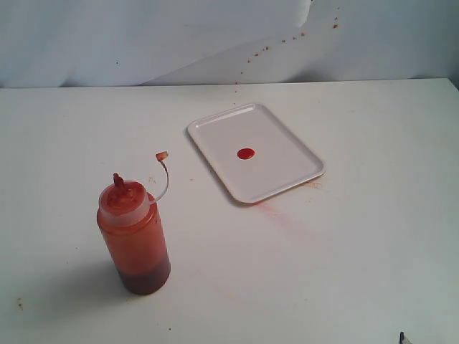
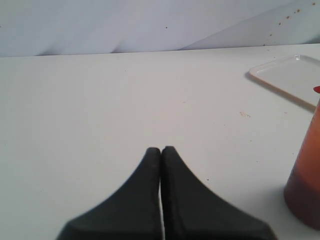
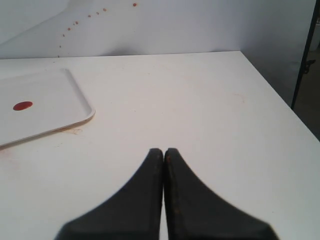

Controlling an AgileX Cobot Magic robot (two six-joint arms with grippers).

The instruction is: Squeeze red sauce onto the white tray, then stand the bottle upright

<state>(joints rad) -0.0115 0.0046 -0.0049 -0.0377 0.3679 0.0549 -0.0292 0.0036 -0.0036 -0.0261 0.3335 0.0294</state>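
Red sauce (image 1: 246, 153) sits as one round glossy dot near the middle of the tray (image 1: 287, 183). The bottle (image 1: 134, 236) stands upright on the tabletop (image 1: 344, 272), well apart from the tray, on the left of the exterior view, so both parts of the task look done.

The left tool (image 2: 161, 150) has its jaws pressed together on nothing, well above bare tabletop with the bottle's base close by. The right tool (image 3: 163, 151) is likewise together and empty, with the tray in its view but apart from it.

The main risk is the left arm: a sideways swing on retreat could clip the bottle. It is tall and narrow, and the sauce looks pooled only at its dark base, so I judge it light and easy to tip. Its cap (image 1: 162, 155) hangs off on the tether — a fall would let sauce run from the open nozzle. A careless right arm could nudge the tray and smear the dot; a faint pink smear (image 1: 276, 211) beside the tray shows how readily this surface stains.
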